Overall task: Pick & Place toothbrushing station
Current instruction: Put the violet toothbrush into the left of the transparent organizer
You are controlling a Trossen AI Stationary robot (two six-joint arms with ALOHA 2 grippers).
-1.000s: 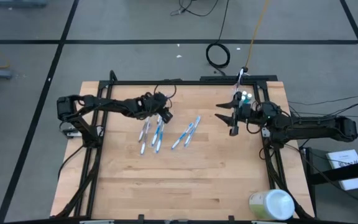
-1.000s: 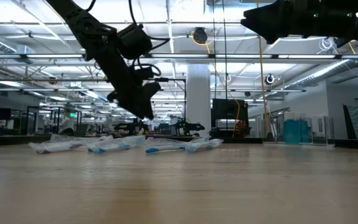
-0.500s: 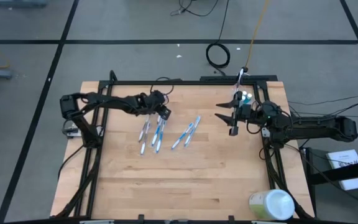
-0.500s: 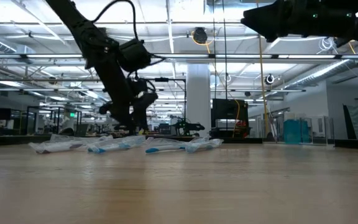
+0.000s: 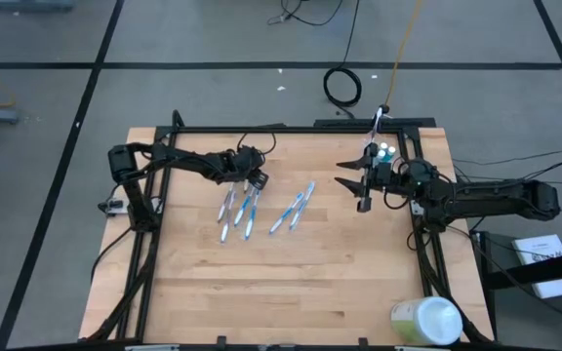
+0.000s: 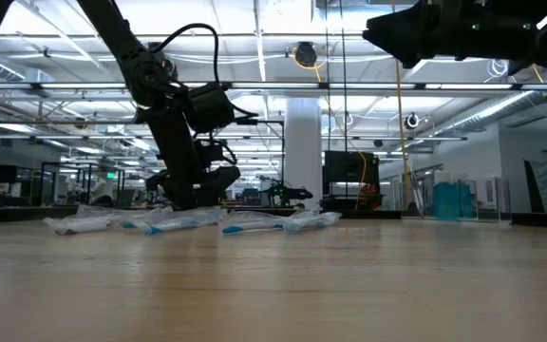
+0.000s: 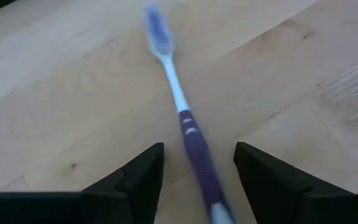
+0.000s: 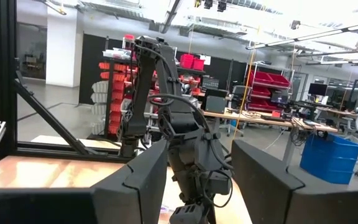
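Several blue, white and purple toothbrushes (image 5: 245, 210) lie flat on the wooden table, with a pair (image 5: 293, 208) to their right. My left gripper (image 5: 255, 181) hangs low over the far end of the left group, pointing steeply down. It is open, and its fingers stand on either side of one toothbrush (image 7: 188, 134), which has a purple handle and a blue head. White-capped teal tubes (image 5: 385, 149) show at the far right. My right gripper (image 5: 357, 185) waits raised beside them, open, with nothing between its fingers (image 8: 135, 180).
A pale green-and-white round container (image 5: 425, 320) lies at the table's near right corner. A black frame (image 5: 291, 128) runs along the table's far edge and down its sides. The near half of the wooden table (image 5: 291, 292) is bare.
My left gripper has come down toward the left group of toothbrushes and has rolled a little, ending close above the table. The toothbrushes lie as before.
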